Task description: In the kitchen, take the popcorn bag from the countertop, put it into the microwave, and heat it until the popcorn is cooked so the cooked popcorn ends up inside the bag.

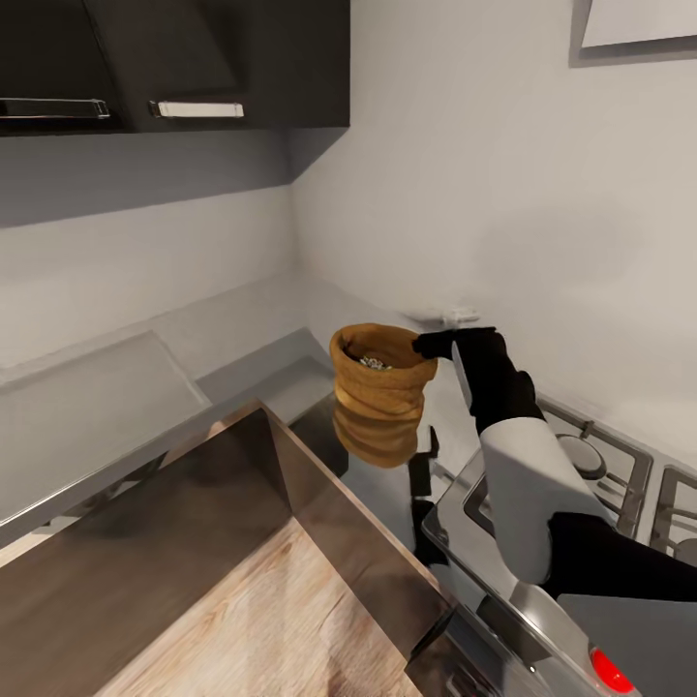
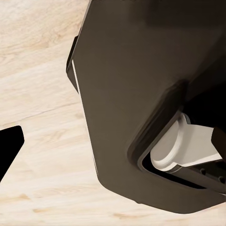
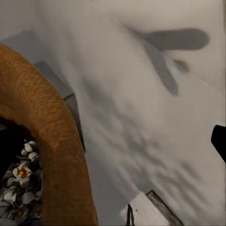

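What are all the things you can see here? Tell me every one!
popcorn bag: one, tan-brown and wrinkly, held up above the countertop beside the gas hob, its rolled rim at the right tool.
popcorn: a small heap of pale bits, inside the bag.
countertop: one, grey and glossy, running along the wall into the corner.
gas hob: one, steel with grey grates, at the right.
wall cabinets: dark, with light bar handles, top left.
wooden floor: pale wood, under the left arm.
right tool: one, black, at the bag's rim; whether it grips cannot be told.
right arm: white and black, reaching over the hob.
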You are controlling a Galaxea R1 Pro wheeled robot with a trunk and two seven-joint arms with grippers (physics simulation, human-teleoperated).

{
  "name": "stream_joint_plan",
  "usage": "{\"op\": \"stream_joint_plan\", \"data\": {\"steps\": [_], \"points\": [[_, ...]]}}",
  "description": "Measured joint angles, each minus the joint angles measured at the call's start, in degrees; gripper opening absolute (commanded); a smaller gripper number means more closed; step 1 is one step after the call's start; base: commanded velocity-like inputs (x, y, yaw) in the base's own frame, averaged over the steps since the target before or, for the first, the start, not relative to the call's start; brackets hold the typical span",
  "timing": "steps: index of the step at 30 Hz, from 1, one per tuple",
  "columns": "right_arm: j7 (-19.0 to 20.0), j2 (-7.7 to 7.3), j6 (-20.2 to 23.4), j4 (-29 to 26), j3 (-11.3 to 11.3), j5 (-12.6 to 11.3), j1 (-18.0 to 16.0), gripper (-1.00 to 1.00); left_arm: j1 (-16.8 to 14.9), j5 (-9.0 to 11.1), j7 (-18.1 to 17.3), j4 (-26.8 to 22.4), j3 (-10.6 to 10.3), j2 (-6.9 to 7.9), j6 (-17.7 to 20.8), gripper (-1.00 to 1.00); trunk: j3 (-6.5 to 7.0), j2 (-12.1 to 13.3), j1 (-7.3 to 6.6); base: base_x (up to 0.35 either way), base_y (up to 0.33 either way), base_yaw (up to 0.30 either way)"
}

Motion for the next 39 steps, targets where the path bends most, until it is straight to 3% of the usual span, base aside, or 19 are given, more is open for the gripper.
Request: {"op": "stream_joint_plan", "data": {"steps": [7, 12, 25, 26, 39], "points": [[0.26, -0.1, 1.38, 0.19, -0.43, -0.81, -0.04, 1.0, 0.01, 0.0, -0.01, 0.02, 0.0, 0.0, -0.01, 1.0, 0.02, -0.02, -0.01, 0.0, 0.0, 0.0], [0.97, -0.07, 4.93, -0.93, -0.4, -0.39, -0.03, 1.0, -0.01, 0.0, -0.01, 0.02, 0.0, 0.0, 0.0, 1.0, 0.01, -0.01, -0.01, 0.0, 0.0, 0.0], [1.04, -0.14, 5.36, -1.09, -0.15, -0.09, -0.02, 1.0, 0.0, 0.0, 0.02, 0.0, 0.0, 0.0, 0.0, 1.0, 0.01, -0.01, -0.01, 0.0, 0.0, 0.0], [1.04, -0.13, 5.71, -1.2, -0.11, -0.07, -0.02, -1.0, 0.01, 0.0, 0.01, 0.0, 0.0, 0.0, 0.0, 1.0, 0.01, -0.01, -0.01, 0.0, 0.0, 0.0], [1.04, -0.1, 9.85, -2.4, 0.16, 0.24, -0.02, -1.0, -0.01, 0.0, 0.01, -0.01, 0.0, 0.0, 0.0, 1.0, 0.01, -0.01, -0.01, 0.0, 0.0, 0.0]]}}
